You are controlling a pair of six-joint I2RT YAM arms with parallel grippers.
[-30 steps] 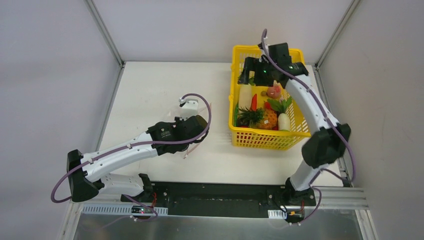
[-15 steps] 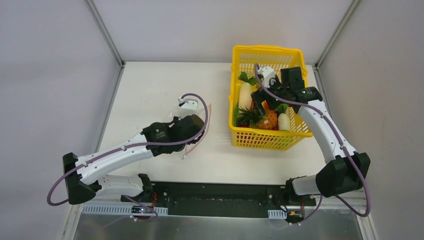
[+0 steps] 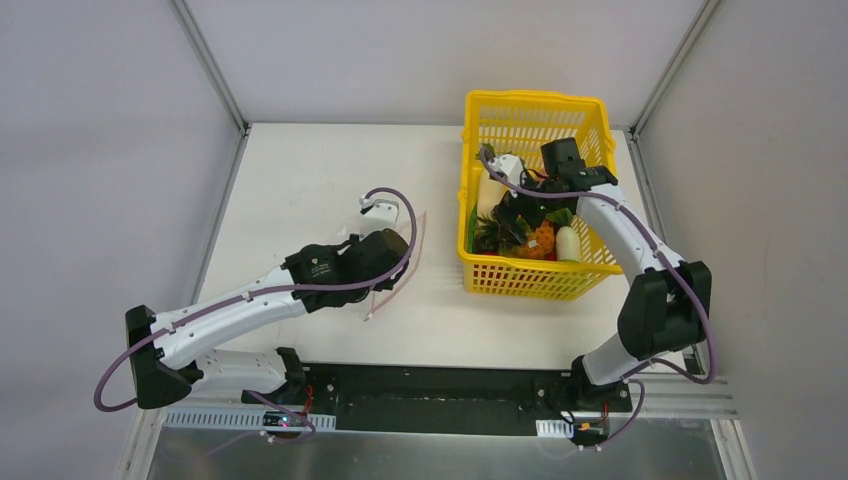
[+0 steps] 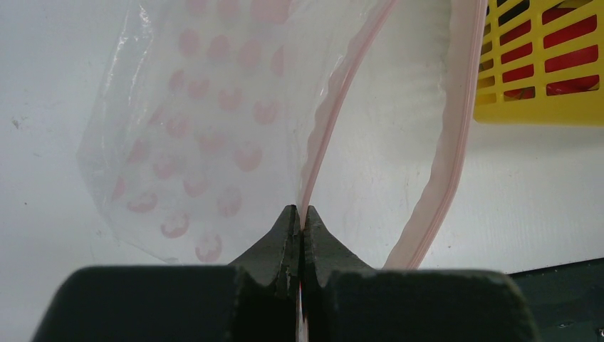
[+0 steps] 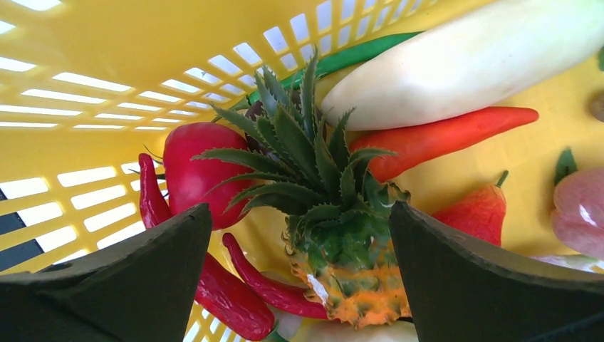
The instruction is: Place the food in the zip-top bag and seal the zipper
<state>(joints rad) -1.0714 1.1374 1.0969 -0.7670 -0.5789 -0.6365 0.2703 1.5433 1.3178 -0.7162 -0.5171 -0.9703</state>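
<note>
Your left fingers point(image 4: 286, 231) were pinched shut on the zipper point(image 4: 324, 135), gripping one lip of the bag point(image 4: 206, 142), whose mouth gaped toward the basket point(image 4: 541, 107). Your right fingers point(image 5: 164, 271) stood wide apart, holding nothing, on either side of a pineapple point(image 5: 342, 271) among the food point(image 5: 456, 64) in the basket at the table's point(image 3: 300, 180) far right corner. The bag lay mid-table, left of the basket.
</note>
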